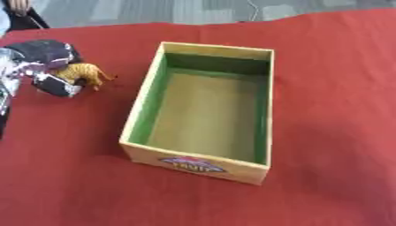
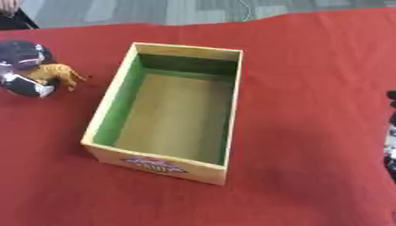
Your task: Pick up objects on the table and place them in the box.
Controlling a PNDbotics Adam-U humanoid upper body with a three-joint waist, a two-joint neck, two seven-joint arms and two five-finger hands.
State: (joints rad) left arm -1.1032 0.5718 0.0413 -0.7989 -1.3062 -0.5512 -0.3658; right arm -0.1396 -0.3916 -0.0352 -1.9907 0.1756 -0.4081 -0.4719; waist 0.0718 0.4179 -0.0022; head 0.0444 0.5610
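An open cardboard box [image 1: 141,106] with green inner walls and a brown floor stands in the middle of the red cloth, and nothing shows inside it. To its left, a small orange toy animal [image 1: 85,73] sits just above the cloth, legs pointing down and to the right. My left hand [image 1: 43,62], black and silver, has its fingers curled round the toy's front end. At the right edge of the right eye view a dark sliver of my right hand [image 2: 391,152] shows beside the cloth.
The red cloth [image 1: 333,110] covers the table on all sides of the box. Its far edge runs along the top, with grey floor beyond. The box's near wall carries a printed label [image 1: 189,165].
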